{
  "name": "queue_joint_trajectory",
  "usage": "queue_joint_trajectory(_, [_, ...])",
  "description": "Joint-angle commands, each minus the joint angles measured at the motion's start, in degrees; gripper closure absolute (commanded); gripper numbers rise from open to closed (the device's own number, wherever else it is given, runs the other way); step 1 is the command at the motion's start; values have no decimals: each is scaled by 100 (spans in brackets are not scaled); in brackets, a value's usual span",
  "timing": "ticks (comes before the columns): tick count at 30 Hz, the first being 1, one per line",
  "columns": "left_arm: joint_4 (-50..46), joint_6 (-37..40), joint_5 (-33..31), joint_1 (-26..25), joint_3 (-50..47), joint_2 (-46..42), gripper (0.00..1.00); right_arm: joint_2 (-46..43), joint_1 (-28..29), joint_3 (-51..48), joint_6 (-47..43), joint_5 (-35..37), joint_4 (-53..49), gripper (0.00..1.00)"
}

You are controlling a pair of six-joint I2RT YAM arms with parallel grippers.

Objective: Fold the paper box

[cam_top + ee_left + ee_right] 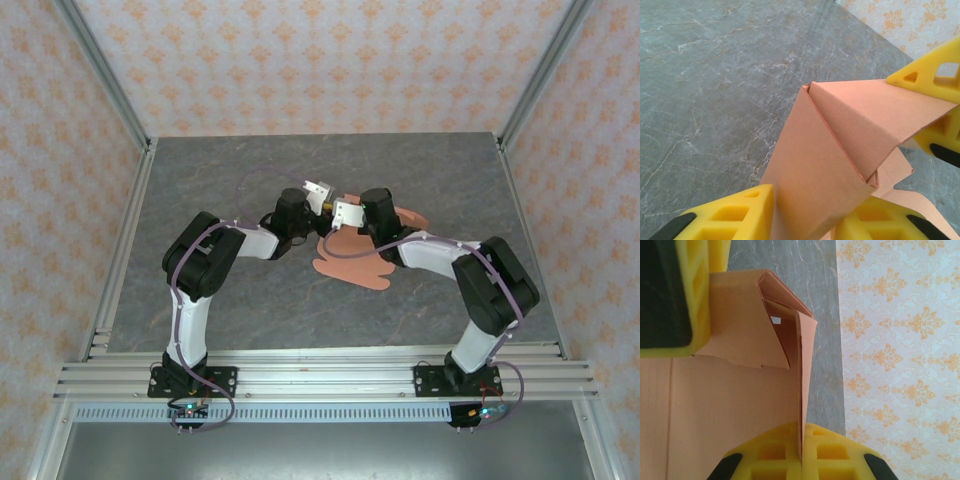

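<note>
The paper box is salmon-orange card lying partly flat at the middle of the grey table, with one side raised. In the left wrist view a folded-up wall of the paper box stands between my left gripper fingers, which are part open around it. My right gripper is shut on the thin edge of an upright panel of the paper box. Both grippers meet over the card: left gripper, right gripper. The right gripper's yellow fingers hold the far end of the same fold.
The grey marble table is ringed by patterned walls and aluminium rails along the near edge. Bare tabletop lies to the left of and behind the card.
</note>
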Motion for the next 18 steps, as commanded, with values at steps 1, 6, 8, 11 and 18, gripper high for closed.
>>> queue_joint_trajectory(1, [650, -68, -709, 134, 5, -173, 67, 161, 263, -258, -314, -222, -146, 100])
queue_joint_trajectory(6, [601, 56, -786, 92, -4, -139, 66, 173, 312, -305, -357, -178, -78, 99])
queue_joint_trajectory(8, [596, 55, -763, 72, -36, -171, 67, 170, 322, -306, -326, -202, -139, 99])
queue_joint_trajectory(11, [616, 33, -813, 69, -132, -242, 68, 126, 326, -242, -202, -288, -299, 99])
queue_joint_trajectory(18, [491, -67, -1215, 37, -95, -236, 62, 165, 305, -78, 99, -469, -539, 100])
